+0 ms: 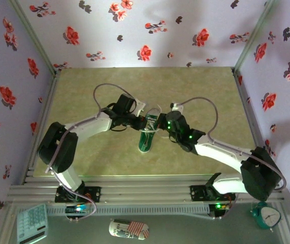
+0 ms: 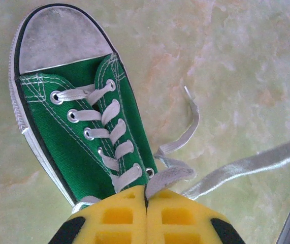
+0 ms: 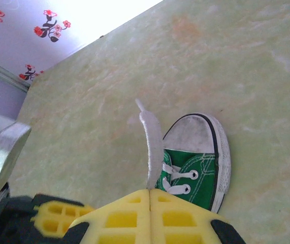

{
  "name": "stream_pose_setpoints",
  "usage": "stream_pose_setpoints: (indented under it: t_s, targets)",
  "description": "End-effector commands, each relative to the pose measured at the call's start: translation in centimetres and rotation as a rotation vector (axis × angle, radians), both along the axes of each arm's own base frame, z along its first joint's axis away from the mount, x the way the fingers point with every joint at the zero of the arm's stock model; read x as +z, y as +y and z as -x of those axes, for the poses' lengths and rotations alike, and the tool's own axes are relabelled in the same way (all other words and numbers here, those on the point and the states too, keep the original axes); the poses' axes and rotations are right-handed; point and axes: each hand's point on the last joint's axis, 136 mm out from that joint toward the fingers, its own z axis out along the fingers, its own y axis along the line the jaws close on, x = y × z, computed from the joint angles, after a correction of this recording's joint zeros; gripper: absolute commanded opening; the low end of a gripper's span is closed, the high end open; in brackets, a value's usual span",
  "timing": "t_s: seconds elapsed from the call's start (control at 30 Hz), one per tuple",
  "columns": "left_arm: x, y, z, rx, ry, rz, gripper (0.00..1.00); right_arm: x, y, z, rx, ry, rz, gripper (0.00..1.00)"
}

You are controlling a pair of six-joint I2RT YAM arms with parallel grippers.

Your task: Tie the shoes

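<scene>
The shoe [image 1: 146, 138] is a small green sneaker with a white toe cap, lying in the middle of the table with its toe toward the back panel. Both grippers meet over its laced part. My left gripper [image 2: 147, 192] is shut on a white lace [image 2: 171, 175] just past the top eyelet of the shoe [image 2: 78, 127]. A second lace end [image 2: 246, 165] trails off to the right over the table. My right gripper [image 3: 150, 189] is shut on the other lace [image 3: 152, 140], which stands up curved beside the shoe [image 3: 198, 165]. From above, the left gripper [image 1: 138, 123] and right gripper [image 1: 160, 126] flank the shoe.
The greenish table [image 1: 200, 91] is walled by flowered panels on three sides. Off the table in front lie a white striped patterned oblong thing [image 1: 128, 229], a teal clock [image 1: 266, 216] and a keypad-like device [image 1: 32, 223]. Metal rails [image 1: 145, 193] run along the near edge.
</scene>
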Motion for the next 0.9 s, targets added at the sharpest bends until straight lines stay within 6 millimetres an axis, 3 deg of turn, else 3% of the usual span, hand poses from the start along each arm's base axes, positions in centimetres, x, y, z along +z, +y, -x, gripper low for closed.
stream_pose_setpoints:
  t_s: [0.0, 0.2, 0.4, 0.57, 0.7, 0.87]
  targets:
    - [1.0, -0.1, 0.3, 0.0, -0.054, 0.006, 0.0, 0.0, 0.6, -0.5, 0.047, 0.077, -0.014, 0.0]
    - [1.1, 0.2, 0.5, 0.006, -0.076, -0.009, 0.0, -1.3, 1.2, -2.0, 0.146, 0.177, 0.052, 0.0]
    - [0.9, 1.0, -0.1, 0.068, -0.094, -0.034, 0.0, -1.2, -0.9, -3.5, 0.131, 0.198, 0.132, 0.0]
    - [0.8, 1.1, -0.6, 0.106, -0.095, -0.029, 0.0, -1.5, -1.1, -0.9, 0.229, 0.233, 0.167, 0.0]
    - [0.8, 0.8, -0.7, 0.106, -0.091, -0.022, 0.0, -1.8, -0.5, 1.8, 0.306, 0.267, 0.08, 0.0]
    - [0.6, 0.6, -0.6, 0.094, -0.086, -0.025, 0.0, -1.7, -0.9, 3.1, 0.317, 0.3, 0.074, 0.0]
